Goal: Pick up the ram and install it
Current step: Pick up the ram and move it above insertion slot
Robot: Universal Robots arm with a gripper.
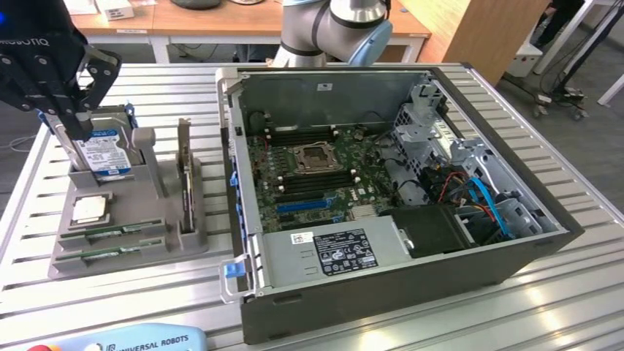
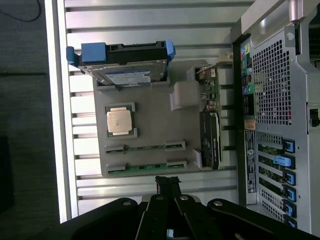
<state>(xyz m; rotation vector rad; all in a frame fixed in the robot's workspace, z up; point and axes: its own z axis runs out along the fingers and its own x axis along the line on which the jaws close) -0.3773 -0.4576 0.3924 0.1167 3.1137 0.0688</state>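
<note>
At the exterior view's far left the end effector [image 1: 78, 126] hangs with its fingers drawn together on nothing, above a blue-labelled hard drive [image 1: 105, 153]. The ram [image 1: 109, 252], the front one of two sticks, sits in a groove at the 6 o'clock end of the matte grey plastic holder [image 1: 185, 238]. The holder stands on the ribbed aluminium counter [image 1: 117, 307], at 9 o'clock from the open steel computer case [image 1: 390, 307]. I judge the stick light and stiff but brittle, a thin green board best pinched gently mid-length across its flat faces.
</note>
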